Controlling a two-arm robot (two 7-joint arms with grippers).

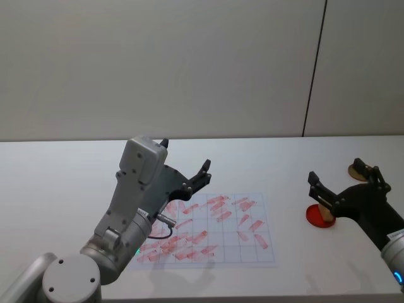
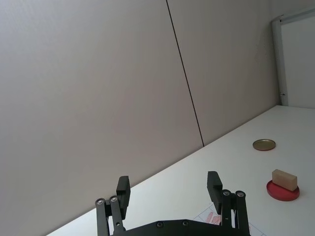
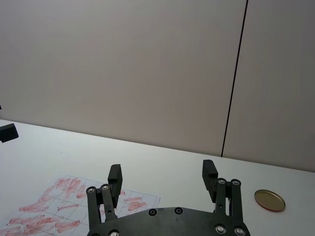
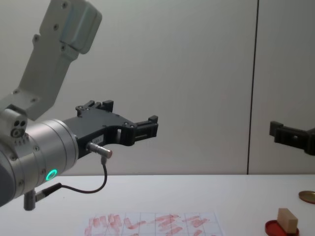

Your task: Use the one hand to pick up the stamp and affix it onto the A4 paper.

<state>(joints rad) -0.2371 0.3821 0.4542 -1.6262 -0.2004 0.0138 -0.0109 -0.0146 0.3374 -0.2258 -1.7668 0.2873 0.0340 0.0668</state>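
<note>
Here's the right gripper (image 1: pixel 334 169), the black two-finger one, and its fingers are spread wide with nothing between them. It hangs in the air above the white table (image 1: pixel 63 177). The chest view shows it high off the surface.

Right underneath it is the stamp (image 4: pixel 287 220), the little tan wooden block. It stands on the red ink pad (image 4: pixel 273 229), untouched, with a clear gap of air between it and the open fingers overhead. In the head view one finger crosses in front of the block, so just a sliver of wood peeks out.

Just beyond the gripper, towards the wall, a gold disc (image 2: pixel 264 144) lies flat on the table, apart from the pad.

Off to the gripper's left lies the A4 paper (image 1: pixel 268 252), flat on the table, its faint grid covered in red smudges. There's bare table between the sheet and the ink pad.

Farther left again, past the sheet, the left gripper (image 1: pixel 185 156) is raised above the paper's near-left part. Its fingers are also parted and hold nothing.
</note>
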